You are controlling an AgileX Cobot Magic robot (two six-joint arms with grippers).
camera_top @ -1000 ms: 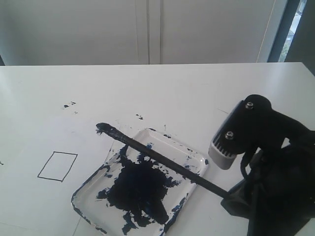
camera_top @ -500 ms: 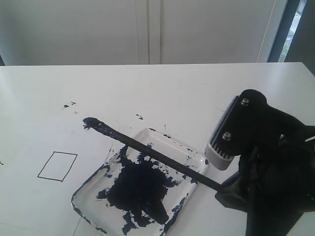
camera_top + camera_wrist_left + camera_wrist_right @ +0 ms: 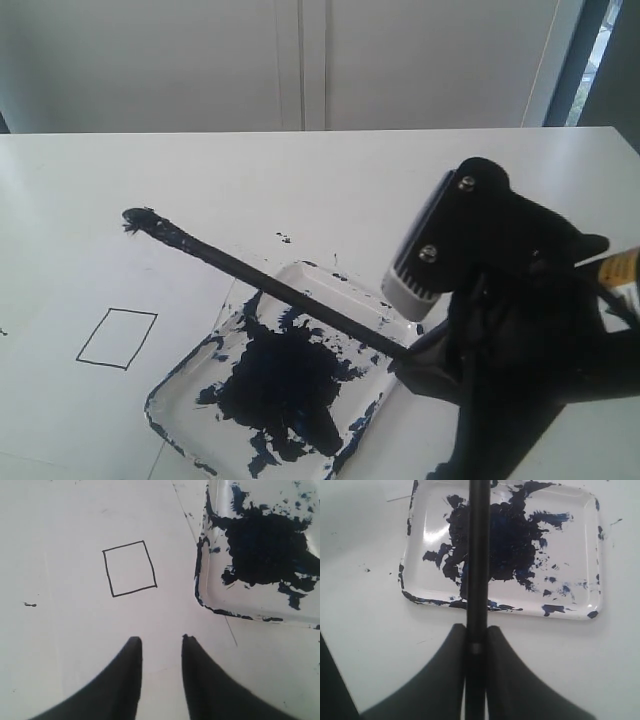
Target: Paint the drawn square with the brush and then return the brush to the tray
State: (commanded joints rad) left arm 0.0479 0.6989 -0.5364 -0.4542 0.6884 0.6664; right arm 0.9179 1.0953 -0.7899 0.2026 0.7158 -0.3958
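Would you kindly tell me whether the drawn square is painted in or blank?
Blank: the drawn square shows only its black outline, its interior clean white, in the left wrist and exterior views.
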